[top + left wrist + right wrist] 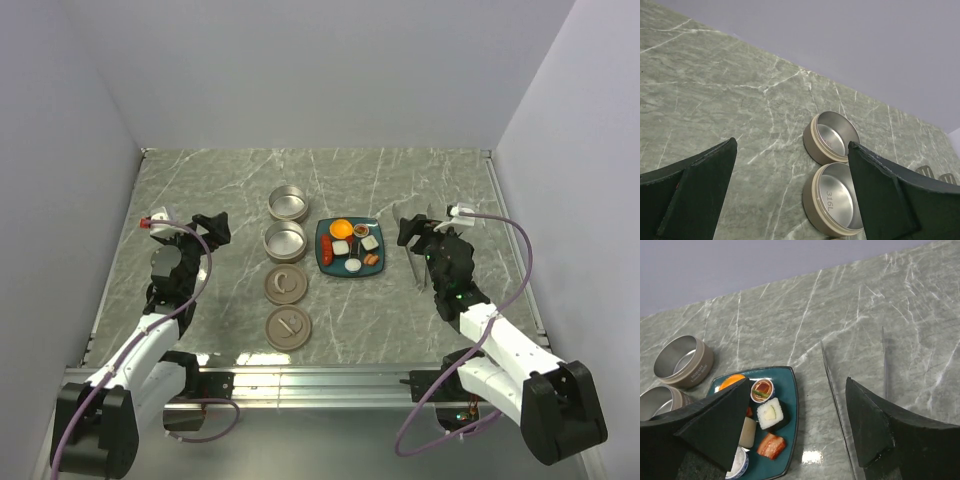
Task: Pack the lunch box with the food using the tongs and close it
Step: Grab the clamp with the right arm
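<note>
The lunch box is two open round steel tins (288,203) (285,241), seen close in the left wrist view (832,137) (837,205). Their two tan lids (285,284) (288,327) lie in front of them. The food sits on a teal plate (322,252): an orange ball (730,380), a white roll (769,413), a red-orange piece (771,445) and a small round piece (762,390). The tongs (416,272) lie flat right of the plate, one arm (832,385) running between my right fingers. My right gripper (797,382) hovers open above them. My left gripper (792,145) is open and empty, left of the tins.
Grey walls enclose the marble table on three sides. A metal rail (320,378) runs along the near edge between the arm bases. A raised edge strip (512,240) borders the table's right side.
</note>
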